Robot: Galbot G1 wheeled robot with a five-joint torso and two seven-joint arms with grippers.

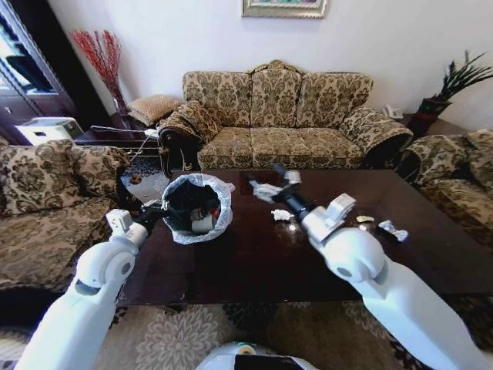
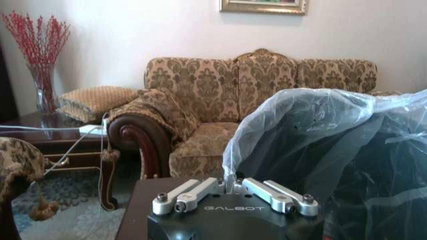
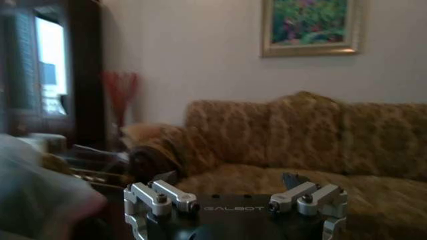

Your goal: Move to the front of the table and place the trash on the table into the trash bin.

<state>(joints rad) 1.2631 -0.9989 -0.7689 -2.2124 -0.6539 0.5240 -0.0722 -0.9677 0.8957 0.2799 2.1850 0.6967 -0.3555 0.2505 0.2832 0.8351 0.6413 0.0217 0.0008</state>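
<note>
The trash bin (image 1: 196,206), black with a ruffled translucent bag, stands on the left part of the dark glossy table (image 1: 254,262); a small white cup lies inside it. My left gripper (image 1: 151,210) is at the bin's left rim, and in the left wrist view its links are folded together against the bag (image 2: 313,145). My right gripper (image 1: 280,176) hovers open over the table's far middle, just left of a crumpled white piece of trash (image 1: 265,190). A tissue (image 1: 282,215) lies beside the right forearm. A crinkled wrapper (image 1: 393,230) and a small golden scrap (image 1: 364,220) lie farther right.
A patterned sofa (image 1: 277,116) runs behind the table, with armchairs at left (image 1: 46,193) and right (image 1: 462,177). A side table with a vase of red twigs (image 1: 104,58) stands at back left. Patterned carpet lies before the table's near edge.
</note>
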